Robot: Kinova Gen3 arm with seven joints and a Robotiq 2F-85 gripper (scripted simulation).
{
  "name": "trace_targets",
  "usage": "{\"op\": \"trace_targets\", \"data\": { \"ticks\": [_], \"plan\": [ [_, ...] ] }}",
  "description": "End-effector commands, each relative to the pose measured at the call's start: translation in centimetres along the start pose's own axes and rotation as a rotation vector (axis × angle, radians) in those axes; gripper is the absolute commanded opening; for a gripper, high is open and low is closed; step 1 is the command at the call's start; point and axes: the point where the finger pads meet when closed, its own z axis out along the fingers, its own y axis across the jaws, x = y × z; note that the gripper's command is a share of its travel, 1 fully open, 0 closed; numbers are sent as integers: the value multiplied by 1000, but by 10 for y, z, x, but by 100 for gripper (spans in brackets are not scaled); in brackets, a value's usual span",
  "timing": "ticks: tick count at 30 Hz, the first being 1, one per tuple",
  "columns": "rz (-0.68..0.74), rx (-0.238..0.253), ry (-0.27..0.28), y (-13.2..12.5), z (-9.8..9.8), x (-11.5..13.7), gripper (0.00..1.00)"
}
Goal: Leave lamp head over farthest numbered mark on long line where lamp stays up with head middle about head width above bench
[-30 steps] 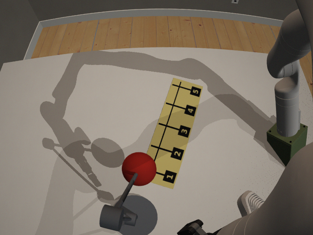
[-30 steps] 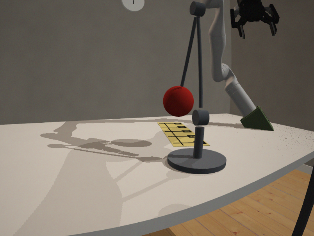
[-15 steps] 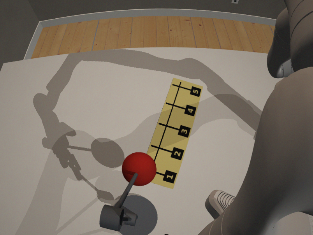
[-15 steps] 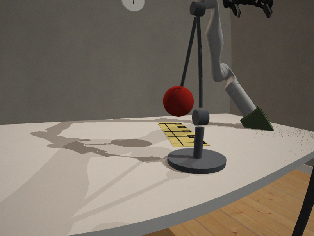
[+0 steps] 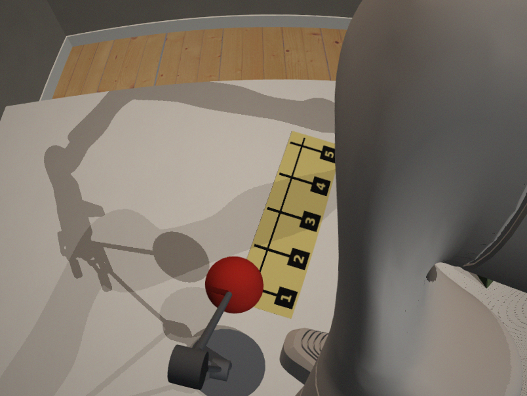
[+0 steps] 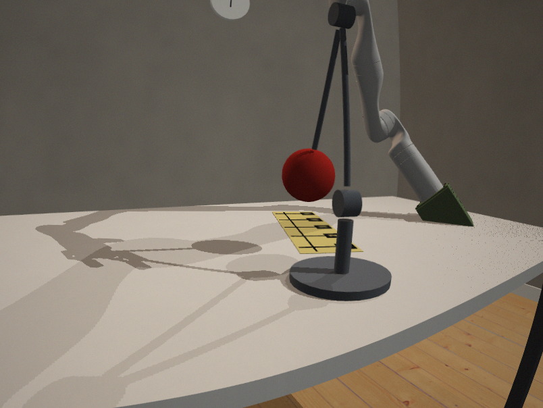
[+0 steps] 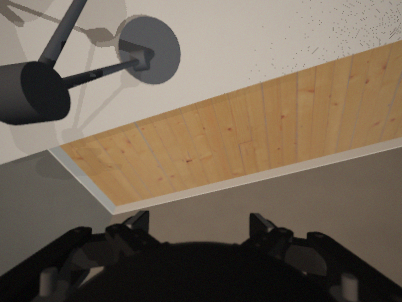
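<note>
Room: grey walls, plank floor (image 5: 200,55), pale bench (image 5: 170,162) under strong arm shadows.
Top view, arm: big grey arm link (image 5: 417,191) fills the right side and hides the edge of the strip by mark 5.
Top view, strip: yellow marked strip (image 5: 293,221) with a long line and marks 1 to 5, running away from the lamp.
Top view, lamp head: red lamp head (image 5: 234,284) sits at the near end of the line, just left of mark 1, partly over the strip's corner.
Top view, lamp: dark rod runs from head to elbow joint (image 5: 188,366), above the round base (image 5: 244,358).
Exterior view, lamp: base (image 6: 340,278) flat on bench, short post, lower joint (image 6: 346,202), two rods up to top joint (image 6: 341,15), folded tight.
Exterior view, head: lamp head (image 6: 308,174) hangs clear above the bench, near the strip (image 6: 306,234).
Exterior view, arm: rises from green mount (image 6: 445,206), claw out of frame.
Wrist view, claw: gripper (image 7: 200,222) wide open, nothing between its fingers, fingertips against wall and floor.
Wrist view, lamp: elbow joint (image 7: 31,94) and base (image 7: 160,37) upper left, well apart from the claw.
</note>
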Motion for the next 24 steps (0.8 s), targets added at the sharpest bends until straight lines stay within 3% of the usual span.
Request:
{"op": "trace_targets", "data": {
  "ticks": [1,8,10,24],
  "plan": [
    [-25,-10,-31,-10,-7,-11,100],
    [-163,-50,-111,-16,-24,-43,100],
    [-163,-50,-111,-16,-24,-43,100],
    [-157,-53,-131,-53,-37,60,100]
  ]
}}
